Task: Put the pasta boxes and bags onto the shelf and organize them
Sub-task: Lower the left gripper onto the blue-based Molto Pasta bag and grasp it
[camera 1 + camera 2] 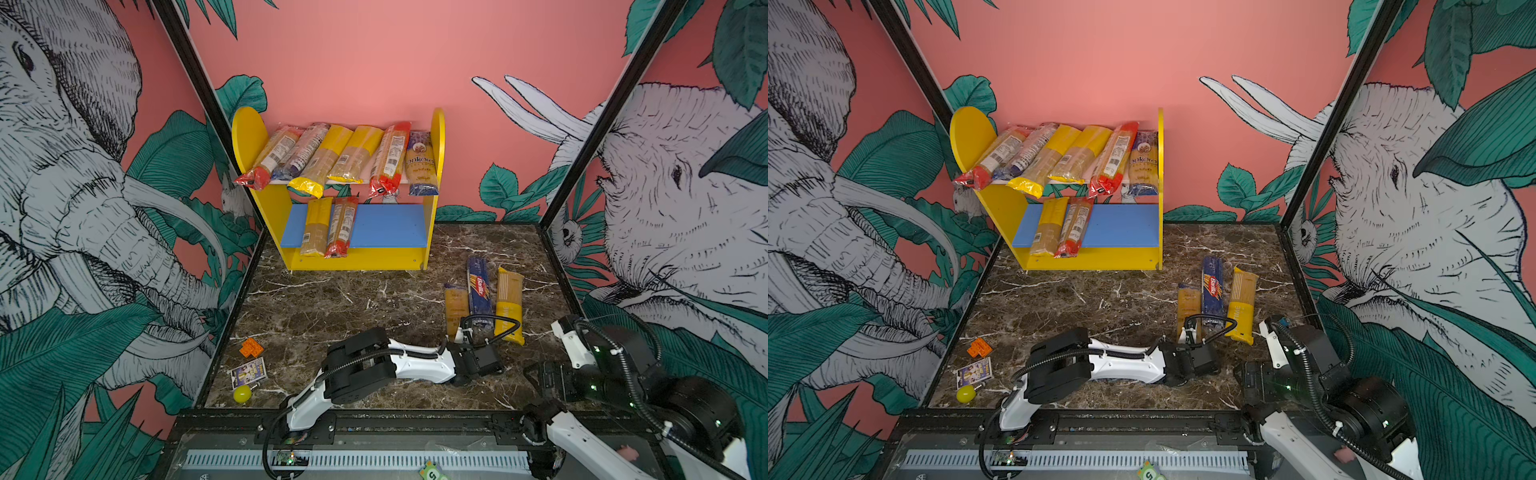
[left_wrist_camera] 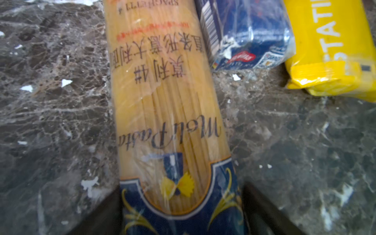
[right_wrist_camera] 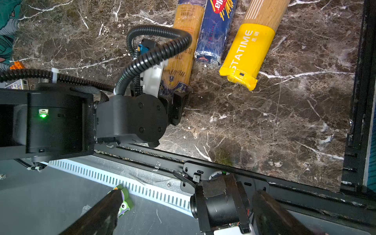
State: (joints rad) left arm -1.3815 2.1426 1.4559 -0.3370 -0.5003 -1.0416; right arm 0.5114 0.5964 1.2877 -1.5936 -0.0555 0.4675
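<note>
Step in hand: picking up the nxt pack. My left fingers [image 2: 264, 211] sat either side of the dark blue end of the clear spaghetti bag w/ Chinese print [image 2: 168, 91]. It lay flat on the brown marbled surface [image 1: 332, 299], right of centre, toward the front. The fingers were close against both its sides, but I couldn't tell if they were pinching it or just straddling it. Just beside it lay the dark blue Barilla box [image 1: 478, 291], then the yellow-ended spaghetti bag [image 1: 509, 307], all 3 roughly parallel. My right fingers [image 3: 270, 209] were spread w/ nothing between them.

Nxt, I reckoned: firm the grip, lift level so the long bag wouldn't droop, then carry it to the yellow two-tier shelf [image 1: 438, 137] at the back wall.

Shelf contents: six packs [image 1: 353, 153] across the top tier, slanted, ends overhanging the front, prob. full. The blue lower board [image 1: 386, 226] held two packs [image 1: 328, 226] at its left. The rest was bare, so room there for the 3 left.
</note>
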